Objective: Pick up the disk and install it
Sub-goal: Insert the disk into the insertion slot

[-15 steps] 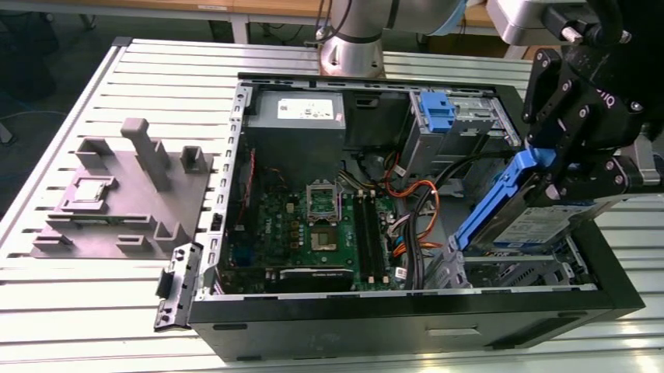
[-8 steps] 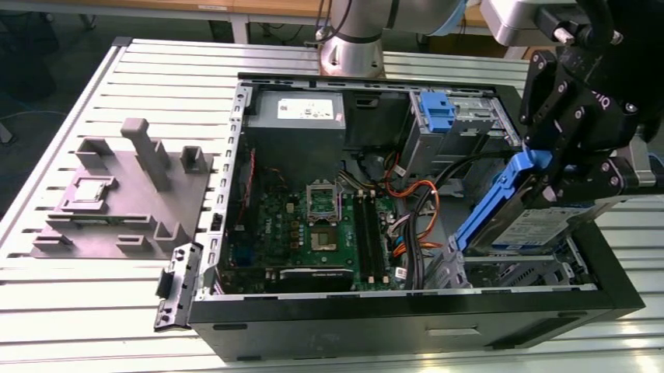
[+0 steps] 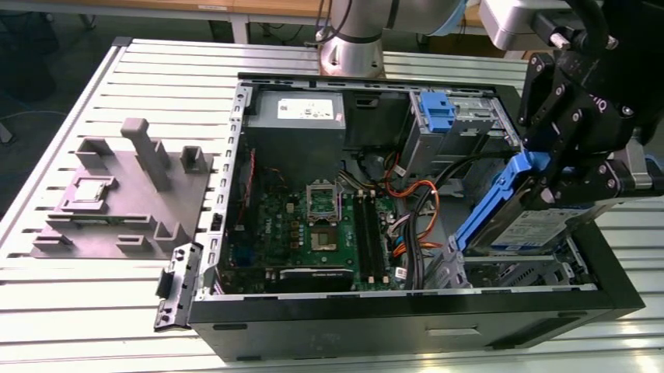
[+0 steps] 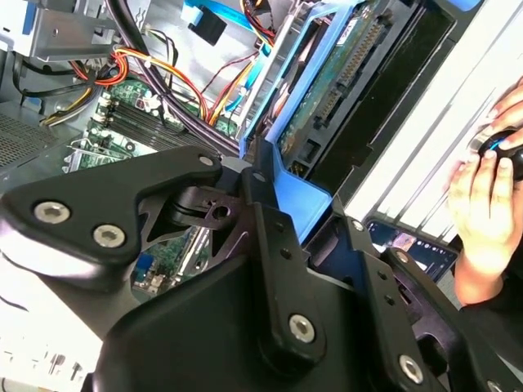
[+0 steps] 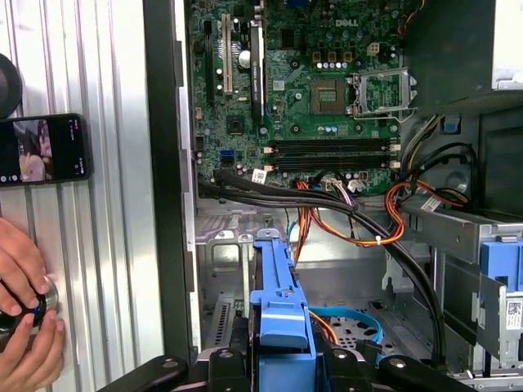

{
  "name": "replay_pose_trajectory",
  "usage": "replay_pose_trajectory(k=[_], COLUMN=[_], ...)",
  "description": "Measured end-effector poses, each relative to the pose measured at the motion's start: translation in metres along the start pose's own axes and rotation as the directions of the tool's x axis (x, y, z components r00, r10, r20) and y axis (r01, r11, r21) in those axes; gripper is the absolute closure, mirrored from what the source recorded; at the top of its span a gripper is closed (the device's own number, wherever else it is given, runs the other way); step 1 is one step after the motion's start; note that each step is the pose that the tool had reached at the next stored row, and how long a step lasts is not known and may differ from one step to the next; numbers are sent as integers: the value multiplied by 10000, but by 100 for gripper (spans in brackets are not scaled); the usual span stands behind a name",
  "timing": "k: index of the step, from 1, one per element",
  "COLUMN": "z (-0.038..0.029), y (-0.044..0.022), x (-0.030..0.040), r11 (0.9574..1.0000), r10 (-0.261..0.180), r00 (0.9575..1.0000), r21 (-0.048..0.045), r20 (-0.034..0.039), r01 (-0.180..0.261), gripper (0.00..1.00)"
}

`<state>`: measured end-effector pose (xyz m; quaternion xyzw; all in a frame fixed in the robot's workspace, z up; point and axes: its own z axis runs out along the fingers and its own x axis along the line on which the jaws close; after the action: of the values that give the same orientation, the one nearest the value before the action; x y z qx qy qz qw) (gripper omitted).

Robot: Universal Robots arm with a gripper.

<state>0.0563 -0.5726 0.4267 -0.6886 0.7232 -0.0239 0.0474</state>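
While black jaws pinch its blue plastic carrier (image 3: 487,206), the flat grey disk (image 3: 529,229) tilts over the case (image 3: 415,311).

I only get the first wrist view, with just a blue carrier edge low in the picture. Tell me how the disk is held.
Observer: In the exterior view the claw is shut on the disk, which hangs tilted over the open computer case at the exterior view's right.
Operator: Report which face shows there.
Observer: Its white-and-blue label faces the exterior camera.
Operator: Now give me the other face.
Observer: In the second wrist view a green circuit board with a connector row covers it.
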Motion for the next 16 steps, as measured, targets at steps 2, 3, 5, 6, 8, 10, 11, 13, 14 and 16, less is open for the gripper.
replay_pose_trajectory(k=[2, 3, 5, 6, 8, 10, 11, 13, 14, 16], z=[1, 1, 2, 2, 2, 2, 2, 2, 4, 20], y=[0, 0, 0, 0, 0, 0, 0, 0, 0, -3], x=[0, 0, 0, 0, 0, 0, 0, 0, 0, 1], r11=[10000, 10000, 10000, 10000, 10000, 10000, 10000, 10000, 10000, 10000], r10=[0, 1, 1, 1, 1, 0, 1, 0, 1, 6], r00=[10000, 10000, 10000, 10000, 10000, 10000, 10000, 10000, 10000, 10000], r21=[0, 0, 0, 0, 0, 0, 0, 0, 0, -14], r20=[1, 0, 1, 1, 0, 1, 0, 1, 2, 3], r01=[0, -1, -1, -1, -1, 0, -1, 0, -1, -6], gripper=[63, 63, 63, 63, 62, 62, 56, 56, 56, 56])
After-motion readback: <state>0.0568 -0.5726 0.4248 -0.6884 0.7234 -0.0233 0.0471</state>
